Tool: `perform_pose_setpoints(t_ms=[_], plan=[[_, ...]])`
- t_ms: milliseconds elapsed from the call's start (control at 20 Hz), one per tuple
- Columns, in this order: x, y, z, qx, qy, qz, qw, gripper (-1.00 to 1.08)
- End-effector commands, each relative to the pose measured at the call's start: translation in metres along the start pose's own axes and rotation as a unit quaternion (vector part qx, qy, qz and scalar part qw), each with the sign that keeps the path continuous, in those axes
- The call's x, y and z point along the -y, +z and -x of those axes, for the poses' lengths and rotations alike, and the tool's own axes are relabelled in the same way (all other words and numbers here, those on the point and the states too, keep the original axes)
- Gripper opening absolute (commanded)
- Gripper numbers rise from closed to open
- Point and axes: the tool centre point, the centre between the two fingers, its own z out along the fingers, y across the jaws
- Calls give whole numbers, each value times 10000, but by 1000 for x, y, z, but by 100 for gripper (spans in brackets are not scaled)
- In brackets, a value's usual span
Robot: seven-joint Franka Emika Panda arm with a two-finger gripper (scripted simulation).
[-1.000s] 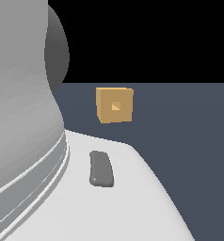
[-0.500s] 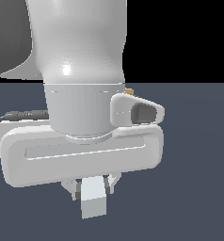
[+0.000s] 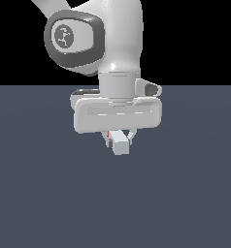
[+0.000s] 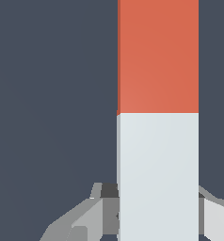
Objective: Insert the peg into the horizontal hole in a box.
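The peg [image 4: 157,127] fills the wrist view, its near half white and its far half orange-red. My gripper [image 4: 156,207] is shut on the white half, with a finger [image 4: 92,212] pressed against each side. In the exterior view the gripper [image 3: 120,140] hangs under the white hand, and the peg's white end [image 3: 121,144] points toward the camera, with a sliver of orange behind it. The peg is held level above the dark blue-grey floor [image 3: 40,193]. The box and its hole are out of view, hidden behind the arm or outside both frames.
The arm's white wrist and hand [image 3: 117,114] block the middle of the exterior view. Dark blue-grey floor stretches below it and to its left and right.
The arm has pulled back from the camera and now looks smaller. The peg stays clamped in the gripper. The tan box seen one second ago no longer shows.
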Motion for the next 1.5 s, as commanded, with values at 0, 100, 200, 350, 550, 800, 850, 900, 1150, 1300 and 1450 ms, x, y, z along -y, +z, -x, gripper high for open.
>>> perform_pose_setpoints(t_ms=[0,100,200,350,550,800,850,900,1150,1300,1450], plan=[[-16,-6,-30,4,-26,8,10000,-100],[-29,-10,-53,4,-50,8,10000,-100],[-40,-13,-74,4,-71,8,10000,-100],[-54,-18,-100,3,-99,8,10000,-100],[-68,-22,-124,2,-125,8,9999,-100],[-78,-24,-139,2,-143,8,9999,-100],[-79,-25,-141,2,-145,8,9999,-100],[-80,-25,-142,2,-145,8,9999,-100],[-80,-24,-141,2,-148,8,9999,-100],[-80,-24,-141,2,-148,8,9999,-100],[-81,-26,-141,-2,-160,15,9999,-100]])
